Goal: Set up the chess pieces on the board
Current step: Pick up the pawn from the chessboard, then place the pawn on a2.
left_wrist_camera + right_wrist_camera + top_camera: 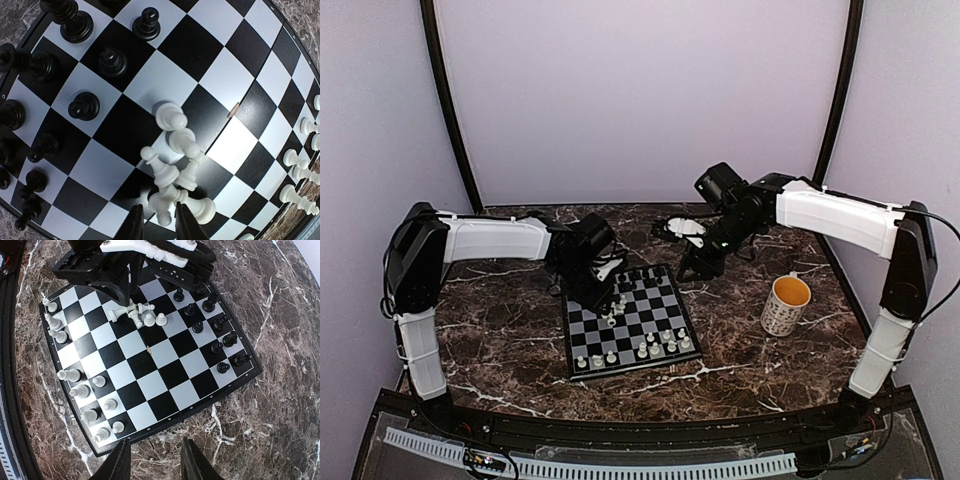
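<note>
The board lies mid-table, with black chess pieces along its far edge and white ones standing along its near edge. My left gripper hovers low over a heap of several fallen white pieces. Its fingers are apart and straddle one upright white pawn, with a small gap showing. Black pieces stand at the left of that view. My right gripper is open and empty, above the marble just off the board's edge. The heap and the left gripper show there too.
A white patterned mug with a yellow inside stands right of the board. A tiny tan speck sits mid-board. Walls enclose the marble table.
</note>
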